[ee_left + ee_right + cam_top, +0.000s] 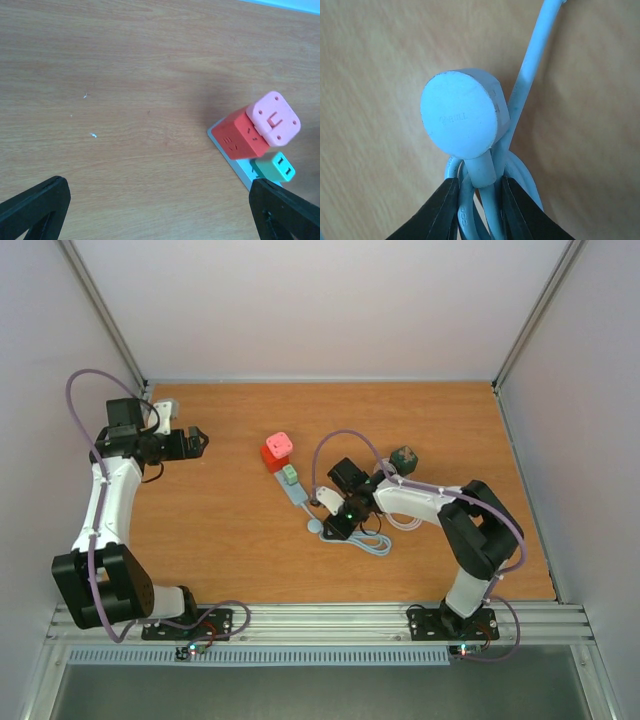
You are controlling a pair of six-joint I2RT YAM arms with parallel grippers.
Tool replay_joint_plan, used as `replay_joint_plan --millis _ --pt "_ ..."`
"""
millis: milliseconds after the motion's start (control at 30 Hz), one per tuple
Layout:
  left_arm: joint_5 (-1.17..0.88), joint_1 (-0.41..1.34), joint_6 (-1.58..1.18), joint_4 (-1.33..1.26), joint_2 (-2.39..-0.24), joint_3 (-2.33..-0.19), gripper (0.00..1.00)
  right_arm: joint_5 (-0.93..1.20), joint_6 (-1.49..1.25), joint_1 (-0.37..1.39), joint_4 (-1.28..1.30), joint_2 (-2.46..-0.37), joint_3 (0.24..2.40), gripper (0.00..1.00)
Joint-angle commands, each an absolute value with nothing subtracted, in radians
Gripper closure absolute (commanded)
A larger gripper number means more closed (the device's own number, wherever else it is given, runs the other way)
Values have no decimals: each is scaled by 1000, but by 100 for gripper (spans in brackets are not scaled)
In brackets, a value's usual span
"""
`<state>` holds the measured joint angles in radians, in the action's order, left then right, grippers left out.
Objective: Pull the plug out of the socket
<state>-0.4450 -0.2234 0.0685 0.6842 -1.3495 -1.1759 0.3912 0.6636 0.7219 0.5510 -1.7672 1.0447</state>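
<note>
A pale power strip [300, 494] lies mid-table with a red cube [271, 459], a pink cube [279, 444] and a small green plug [290, 475] on it. In the left wrist view the pink cube [273, 118] sits on the red cube [237, 136], and the green plug [274, 167] stands on the strip [234, 164]. My left gripper [197, 440] is open and empty, left of the strip; its fingers [35, 207] stand wide apart. My right gripper [477, 200] is shut on the strip's coiled cable [520, 175], just behind its round plug head [462, 112], near the strip's near end [335, 523].
A dark green block [405, 457] lies behind the right arm. Cable loops [372, 542] lie in front of the right gripper. Walls close in on three sides.
</note>
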Motion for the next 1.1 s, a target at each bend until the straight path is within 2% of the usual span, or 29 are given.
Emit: replay_joint_plan --millis 0,433,767,900,1067 --pt "-482 -228 95 664 -1364 -1196 0 365 726 731 688 -1713 943 74" --pt "-471 -229 160 695 -1392 -1189 0 301 805 653 739 -1548 777 70" --pt "-456 -228 177 695 -1390 -1168 0 400 667 653 722 -1516 960 34" --pt "-445 -228 184 706 -1383 -1174 0 396 636 653 681 -1500 974 27" --pt "-430 -229 181 706 -1365 -1169 0 353 528 653 477 -1502 961 25"
